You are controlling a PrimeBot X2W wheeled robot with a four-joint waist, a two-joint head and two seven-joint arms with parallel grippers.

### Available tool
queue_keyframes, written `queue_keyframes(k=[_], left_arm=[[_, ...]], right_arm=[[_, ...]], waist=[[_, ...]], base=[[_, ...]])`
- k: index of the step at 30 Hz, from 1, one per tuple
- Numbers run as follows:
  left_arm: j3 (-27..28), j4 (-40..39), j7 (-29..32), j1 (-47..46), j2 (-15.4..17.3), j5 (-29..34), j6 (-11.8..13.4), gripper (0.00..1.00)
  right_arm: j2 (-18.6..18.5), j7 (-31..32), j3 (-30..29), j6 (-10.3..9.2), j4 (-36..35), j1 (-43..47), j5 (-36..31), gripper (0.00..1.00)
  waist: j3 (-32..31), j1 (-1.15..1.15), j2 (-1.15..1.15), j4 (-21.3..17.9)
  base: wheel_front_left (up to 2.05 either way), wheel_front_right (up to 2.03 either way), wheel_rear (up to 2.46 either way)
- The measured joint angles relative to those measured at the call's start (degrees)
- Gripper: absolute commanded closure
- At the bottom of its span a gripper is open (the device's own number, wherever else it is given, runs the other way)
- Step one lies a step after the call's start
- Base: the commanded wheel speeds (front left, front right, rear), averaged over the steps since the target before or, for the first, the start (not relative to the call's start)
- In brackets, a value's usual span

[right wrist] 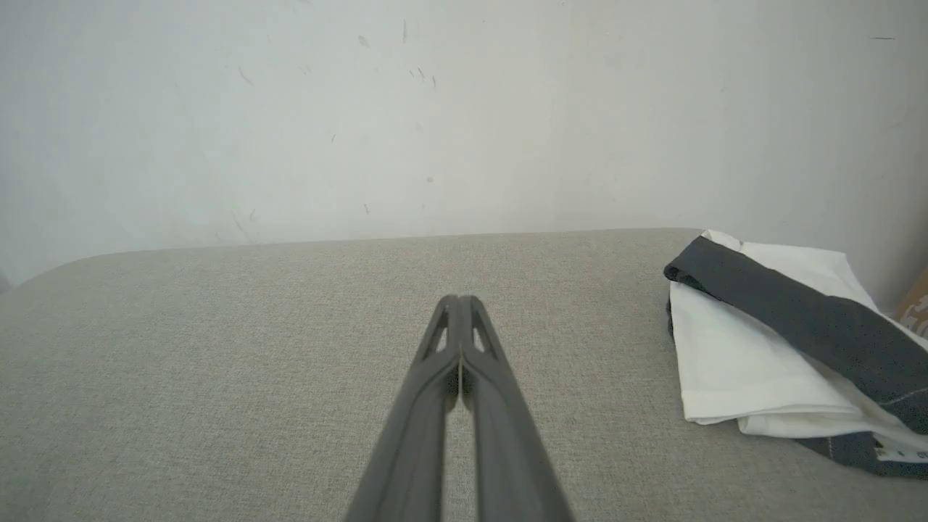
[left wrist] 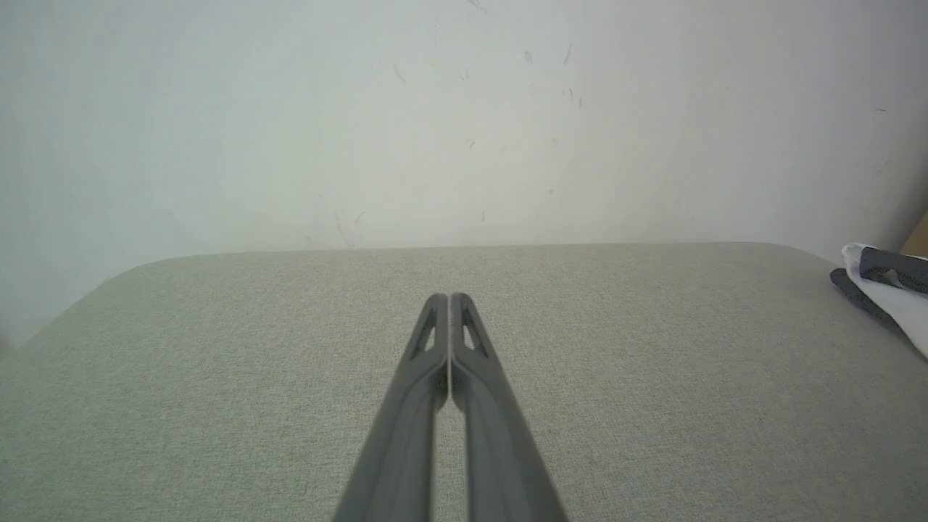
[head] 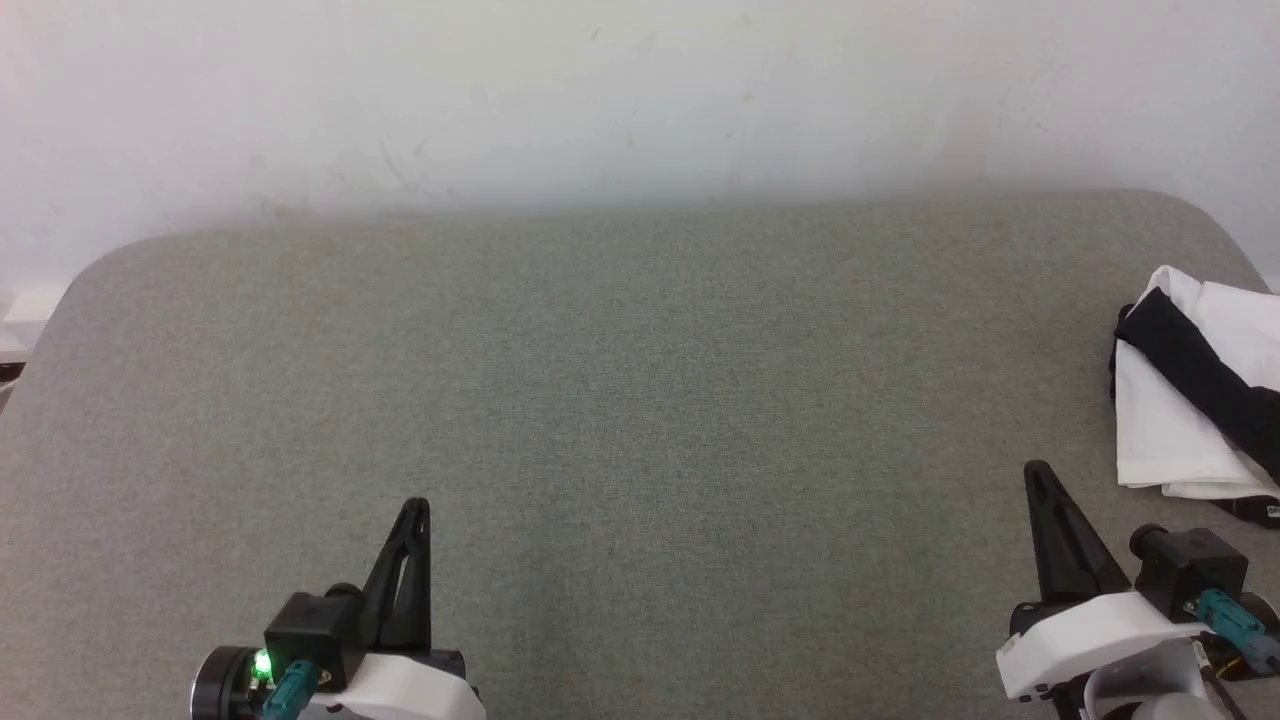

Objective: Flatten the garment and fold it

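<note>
The left gripper (left wrist: 449,299) has its two dark fingers pressed together with nothing between them, pointing across the grey fabric surface (head: 640,400), and the right gripper (right wrist: 459,300) is likewise closed and empty. The garment (right wrist: 732,355) lies as a folded white-and-black bundle at the surface's right edge, near the right gripper but apart from it, before a pale wall (head: 640,90)

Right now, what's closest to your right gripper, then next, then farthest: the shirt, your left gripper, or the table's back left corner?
Head view, from the right gripper:
1. Shirt, just to its right.
2. Left gripper, across on the near left.
3. Table's back left corner, far left and farther back.
</note>
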Motion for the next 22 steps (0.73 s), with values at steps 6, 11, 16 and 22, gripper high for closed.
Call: queue_keyframes(k=[6,11,16,22], left_arm=[[0.2,0.0,0.67,-0.07,0.0,0.84,0.0,1.0],[0.38,0.0,1.3,-0.2,0.0,0.88,0.0,1.0],[0.58,0.0,1.7,-0.25,0.0,1.26,0.0,1.0],[0.8,-0.01,2.54,-1.21,-0.01,1.36,0.01,1.0]], right_arm=[[0.0,0.6,0.16,0.0,-0.63,0.0,-0.49,1.0],[0.0,1.37,0.34,0.0,-1.23,0.0,-0.96,1.0],[0.0,1.98,0.53,0.0,-1.68,0.0,-1.21,1.0],[0.0,2.54,0.79,0.0,-2.32,0.0,-1.63,1.0]], waist=[[0.08,0.0,0.0,0.03],[0.14,0.0,0.0,0.06],[0.2,0.0,0.0,0.09],[0.28,0.0,0.0,0.13]], base=[[0.0,0.0,0.0],[0.0,0.0,0.0],[0.0,0.0,0.0],[0.0,0.0,0.0]])
